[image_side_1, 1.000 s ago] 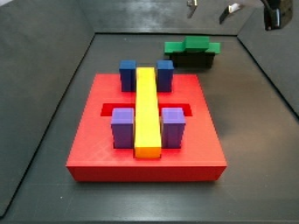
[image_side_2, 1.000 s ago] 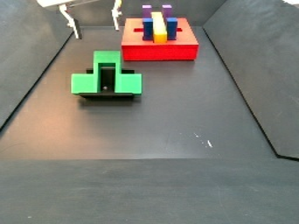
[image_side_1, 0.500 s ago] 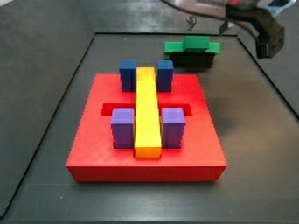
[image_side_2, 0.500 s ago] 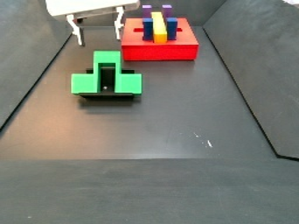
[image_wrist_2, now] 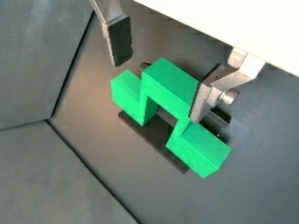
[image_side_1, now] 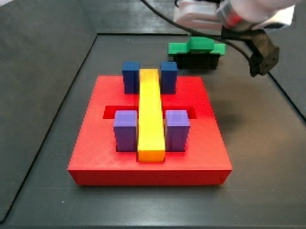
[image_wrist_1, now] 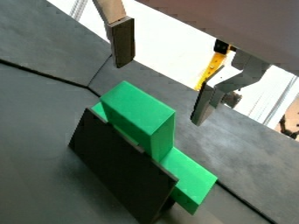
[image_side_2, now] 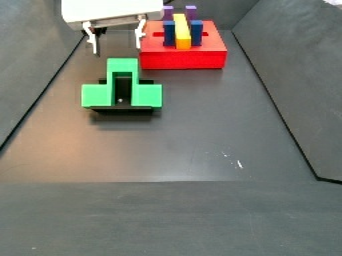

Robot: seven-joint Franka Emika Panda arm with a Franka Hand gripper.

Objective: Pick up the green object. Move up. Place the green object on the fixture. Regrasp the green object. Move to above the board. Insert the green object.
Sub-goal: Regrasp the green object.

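The green object [image_side_2: 120,92] is a bright green bar with a raised centre block. It rests on the dark fixture [image_side_2: 124,111], and in a side view it shows at the far end of the floor [image_side_1: 196,46]. My gripper [image_side_2: 115,44] hangs open just above and behind it, holding nothing. In both wrist views the two fingers are above and beyond the raised block, gripper [image_wrist_2: 163,70] and gripper [image_wrist_1: 163,74], without touching the green object [image_wrist_2: 163,90]. A dark bracket on the arm shows to the right of the fixture [image_side_1: 199,63]. The red board [image_side_1: 106,100] lies apart.
The board [image_side_2: 181,58] carries blue blocks [image_side_1: 131,76], purple blocks [image_side_1: 125,131] and a long yellow bar [image_side_1: 149,109]. Dark walls rise around the floor on the left and right sides.
The gripper has come down and closer to the green object, still open. The green object and the board have not moved.
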